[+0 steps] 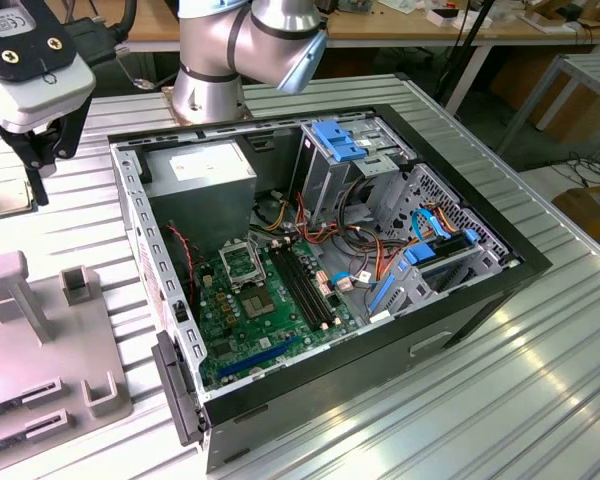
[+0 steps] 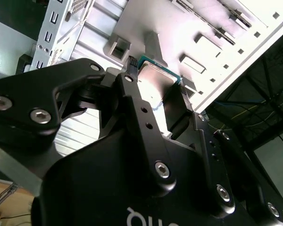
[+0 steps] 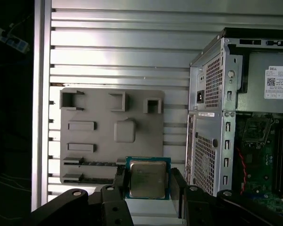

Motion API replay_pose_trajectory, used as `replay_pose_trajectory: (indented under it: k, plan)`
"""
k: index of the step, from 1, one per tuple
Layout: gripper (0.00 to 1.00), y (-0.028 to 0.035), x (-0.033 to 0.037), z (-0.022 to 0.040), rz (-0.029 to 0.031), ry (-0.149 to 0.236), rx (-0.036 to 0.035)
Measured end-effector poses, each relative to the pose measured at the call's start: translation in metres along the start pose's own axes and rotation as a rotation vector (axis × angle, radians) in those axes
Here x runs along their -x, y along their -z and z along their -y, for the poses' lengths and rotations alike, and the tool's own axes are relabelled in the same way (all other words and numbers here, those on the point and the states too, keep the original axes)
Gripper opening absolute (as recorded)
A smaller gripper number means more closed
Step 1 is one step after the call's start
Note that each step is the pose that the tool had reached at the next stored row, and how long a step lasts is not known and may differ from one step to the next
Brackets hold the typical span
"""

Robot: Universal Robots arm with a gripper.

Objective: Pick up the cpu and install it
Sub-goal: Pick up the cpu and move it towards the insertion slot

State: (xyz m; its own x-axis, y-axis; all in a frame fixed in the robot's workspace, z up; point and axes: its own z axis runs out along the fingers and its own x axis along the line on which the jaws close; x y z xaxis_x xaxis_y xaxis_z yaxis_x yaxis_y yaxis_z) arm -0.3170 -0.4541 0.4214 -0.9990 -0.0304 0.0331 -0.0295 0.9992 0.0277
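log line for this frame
end effector: shut on cpu | where: over grey fixture tray edge, outside pc case | install: not done

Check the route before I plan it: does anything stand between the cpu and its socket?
The case wall rises between the cpu and the socket; from above, nothing visible blocks the socket.

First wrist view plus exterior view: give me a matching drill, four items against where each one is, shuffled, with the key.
Things
1. cpu
2. socket
3. grey fixture plate
4. power-supply box

Places
A. flat on the ribbed table, beside the case
B. held in the gripper
C. on the green board inside the case
D. in the case's corner nearest the arm's base

Pairs: 1-B, 2-C, 3-A, 4-D
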Motion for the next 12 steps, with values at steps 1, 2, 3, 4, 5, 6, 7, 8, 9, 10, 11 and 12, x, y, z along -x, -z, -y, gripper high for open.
replay_pose_trajectory:
  k: [1, 2, 3, 4, 5, 6, 7, 8, 9, 10, 11, 12]
  plan:
    - [0.47, 0.0001, 0.0017, 0.0002, 0.0000, 0.000, 0.0000]
    - [0.47, 0.0001, 0.0033, 0.0004, 0.0000, 0.000, 0.0001]
    - [0.47, 0.0001, 0.0039, 0.0005, 0.0000, 0.000, 0.0000]
    - [0.47, 0.0001, 0.0047, 0.0006, -0.0001, 0.000, 0.0000]
    - [0.47, 0.0002, 0.0055, 0.0007, 0.0000, 0.000, 0.0000]
    - [0.47, 0.0002, 0.0062, 0.0008, -0.0001, 0.000, 0.0000]
    - [0.47, 0.0002, 0.0070, 0.0009, 0.0000, 0.000, 0.0001]
    - [0.47, 0.0002, 0.0076, 0.0009, 0.0000, 0.000, 0.0000]
    - [0.47, 0.0002, 0.0087, 0.0011, 0.0000, 0.000, 0.0000]
    - [0.47, 0.0003, 0.0095, 0.0011, 0.0000, 0.000, 0.0000]
    - [0.47, 0.0003, 0.0103, 0.0012, 0.0000, 0.000, 0.0000]
    - [0.47, 0.0003, 0.0113, 0.0013, -0.0001, 0.000, 0.0000]
